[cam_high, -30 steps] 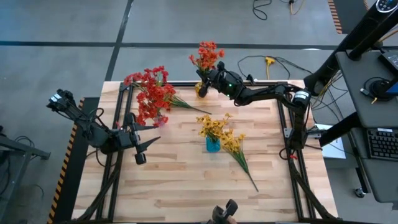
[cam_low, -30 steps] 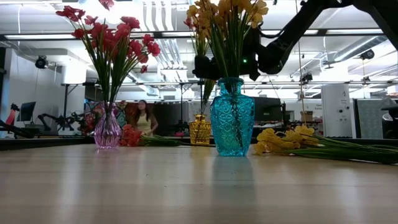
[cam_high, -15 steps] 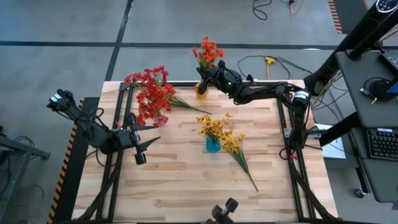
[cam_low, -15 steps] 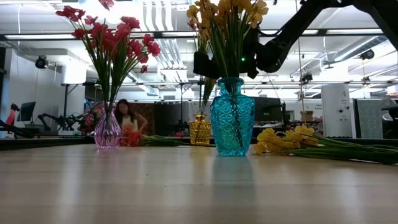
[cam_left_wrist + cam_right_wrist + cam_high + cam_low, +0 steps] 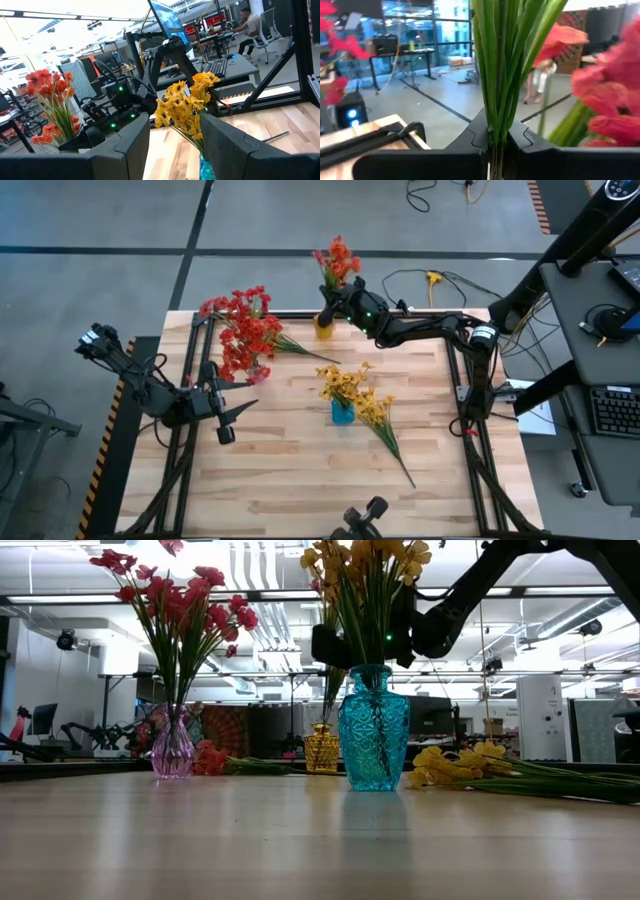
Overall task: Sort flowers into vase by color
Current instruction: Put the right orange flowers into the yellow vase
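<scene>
Pinching the green stems of an orange-red sprig bunch (image 5: pixel 337 260), the right claw (image 5: pixel 331 300) sits at the table's far edge, directly above the amber vase (image 5: pixel 324 326). The stems' long axis runs near upright, blooms up, cut ends pointing down at the vase mouth, so the coming move looks like a straight lowering. Well apart at the table's left side, the left claw (image 5: pixel 232 414) waits, jaws spread and holding nothing. Loose yellow sprigs (image 5: pixel 383 423) lie by the blue vase (image 5: pixel 342 412).
</scene>
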